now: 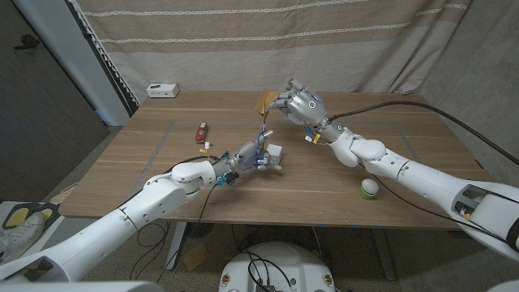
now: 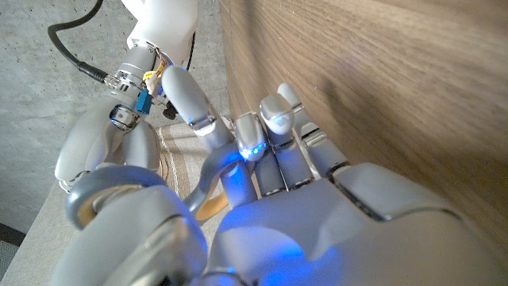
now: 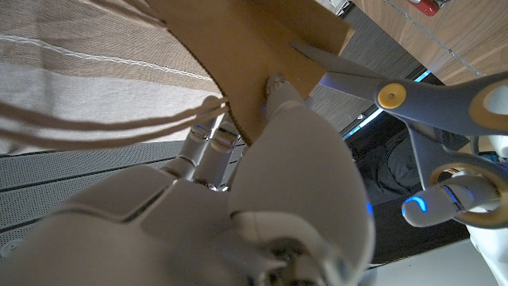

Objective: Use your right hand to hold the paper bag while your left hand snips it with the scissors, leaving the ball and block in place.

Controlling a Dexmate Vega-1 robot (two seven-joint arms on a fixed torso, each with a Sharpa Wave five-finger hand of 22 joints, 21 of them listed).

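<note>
The wooden desk (image 1: 324,174) carries the scene. Above its far middle, the right robot hand (image 1: 297,105) holds the brown paper bag (image 1: 263,100) up off the surface, fingers closed on its edge; in the right wrist view the bag (image 3: 238,48) is pinched against the hand (image 3: 270,183). The left robot hand (image 1: 258,156) grips the scissors (image 1: 263,134), blades pointing up toward the bag. In the right wrist view the scissors (image 3: 421,99) reach past the bag's edge, with a tip over the brown paper. A pale ball (image 1: 369,189) sits near the desk's front right edge. A small red block (image 1: 201,131) lies left of centre.
</note>
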